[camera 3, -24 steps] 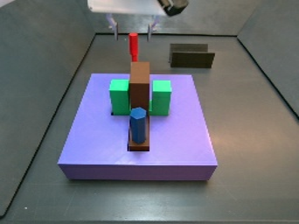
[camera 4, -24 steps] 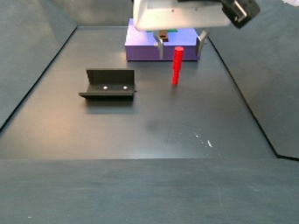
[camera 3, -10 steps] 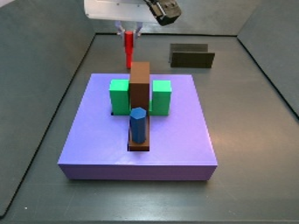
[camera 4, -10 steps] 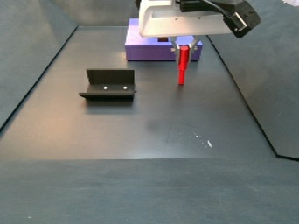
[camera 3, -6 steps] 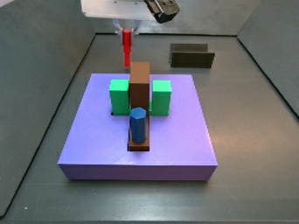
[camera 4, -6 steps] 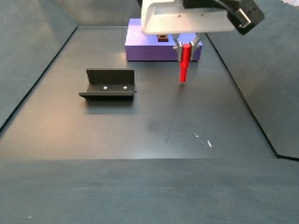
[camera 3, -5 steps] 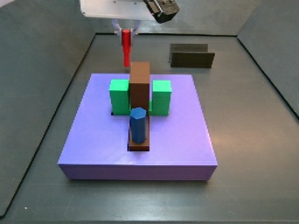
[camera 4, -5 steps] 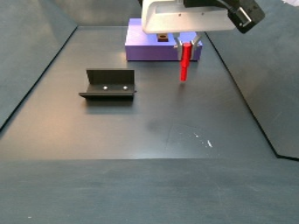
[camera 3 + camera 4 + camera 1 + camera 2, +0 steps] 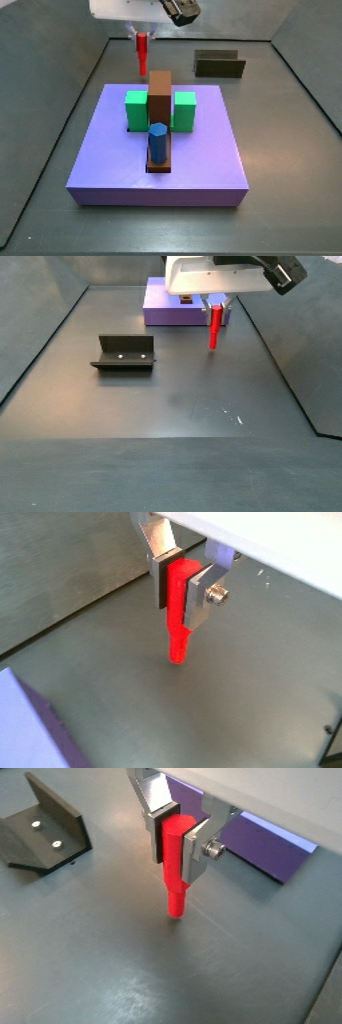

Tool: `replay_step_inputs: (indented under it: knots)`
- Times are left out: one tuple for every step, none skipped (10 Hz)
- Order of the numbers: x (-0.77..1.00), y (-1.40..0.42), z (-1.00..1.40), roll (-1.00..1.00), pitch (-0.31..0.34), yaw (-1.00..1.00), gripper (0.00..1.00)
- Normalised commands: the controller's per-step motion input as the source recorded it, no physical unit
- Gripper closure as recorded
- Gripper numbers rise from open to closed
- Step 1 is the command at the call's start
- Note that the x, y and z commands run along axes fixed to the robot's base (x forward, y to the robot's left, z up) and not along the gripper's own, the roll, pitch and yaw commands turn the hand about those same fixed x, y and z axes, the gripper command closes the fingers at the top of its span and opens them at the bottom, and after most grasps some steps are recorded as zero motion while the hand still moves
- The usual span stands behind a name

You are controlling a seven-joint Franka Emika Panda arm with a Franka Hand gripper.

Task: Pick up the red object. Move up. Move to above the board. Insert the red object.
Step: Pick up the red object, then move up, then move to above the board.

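My gripper (image 9: 181, 592) is shut on the red object (image 9: 178, 622), a slim red peg held upright by its top; it shows the same way in a wrist view (image 9: 174, 863). In both side views the peg (image 9: 140, 54) (image 9: 214, 328) hangs clear above the grey floor, behind the far end of the purple slab (image 9: 160, 145). The board (image 9: 160, 108), a narrow brown strip, lies on the slab between two green blocks (image 9: 136, 110) (image 9: 185, 110). A blue peg (image 9: 158, 143) stands in its near end.
The fixture (image 9: 219, 65) stands on the floor to the right of the peg; it also shows in a side view (image 9: 124, 352) and in a wrist view (image 9: 43, 832). Grey walls ring the floor (image 9: 160, 406). A corner of the purple slab shows in a wrist view (image 9: 267, 843).
The gripper has closed on the red peg and shifted slightly toward the purple slab. The peg is now clamped in the fingers.
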Motion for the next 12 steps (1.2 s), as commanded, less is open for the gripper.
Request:
replay_step_inputs:
  knots:
    - [0.0, 0.0, 0.0, 0.0, 0.0, 0.0, 1.0]
    - [0.0, 0.0, 0.0, 0.0, 0.0, 0.0, 1.0]
    - [0.0, 0.0, 0.0, 0.0, 0.0, 0.0, 1.0]
    - [0.0, 0.0, 0.83, 0.0, 0.0, 0.0, 1.0]
    - [-0.02, 0.02, 0.84, 0.0, 0.004, 0.05, 1.0]
    - [-0.07, 0.02, 0.56, 0.0, 0.041, 0.05, 1.0]
    - [-0.05, 0.01, 0.35, 0.0, 0.026, 0.04, 1.0]
    - [0.0, 0.0, 1.4, 0.0, 0.0, 0.0, 1.0]
    - [-0.01, 0.0, 1.4, 0.0, 0.028, -0.02, 1.0]
    - [-0.03, 0.0, 1.4, 0.0, 0.016, -0.01, 1.0]
    - [0.03, 0.0, 1.4, -0.01, 0.025, -0.01, 1.0]
    - [0.06, 0.0, 1.0, -0.01, 0.066, 0.0, 1.0]
